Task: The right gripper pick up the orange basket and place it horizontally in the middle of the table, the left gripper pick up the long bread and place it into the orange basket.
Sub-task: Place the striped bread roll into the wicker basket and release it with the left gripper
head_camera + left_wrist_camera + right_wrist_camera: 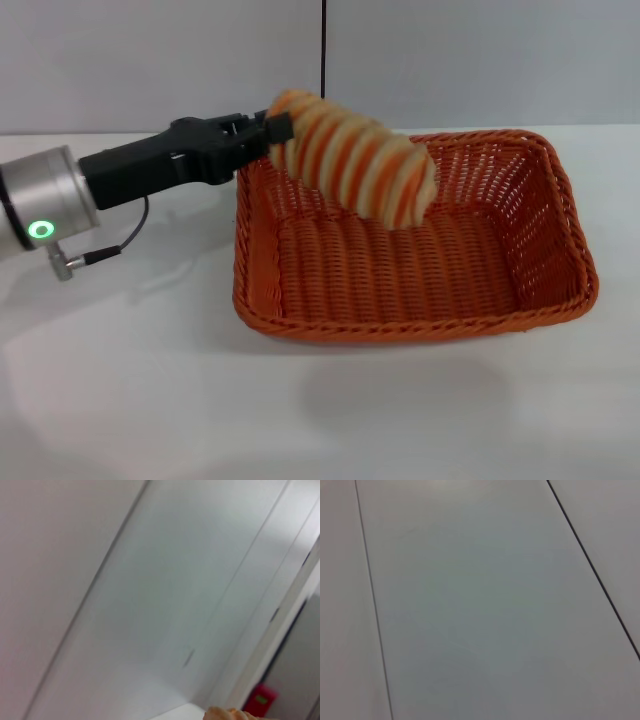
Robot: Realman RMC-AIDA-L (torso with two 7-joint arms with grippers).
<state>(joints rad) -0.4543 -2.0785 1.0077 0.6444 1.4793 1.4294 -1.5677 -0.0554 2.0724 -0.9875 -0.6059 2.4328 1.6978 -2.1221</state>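
The orange basket (420, 300) lies lengthwise across the white table (150, 400), a little right of centre. Above its back left corner my left gripper (272, 128) reaches in from the left, shut on one end of the long bread (355, 170). The striped orange and cream loaf hangs tilted over the basket's inside, its free end lower and toward the middle. In the left wrist view only a tip of the long bread (227, 714) shows at the edge. My right gripper is out of view.
A grey wall stands behind the table, with a thin dark seam running down it. The left wrist view shows wall panels and a red object (261, 700) far off. The right wrist view shows only grey panels.
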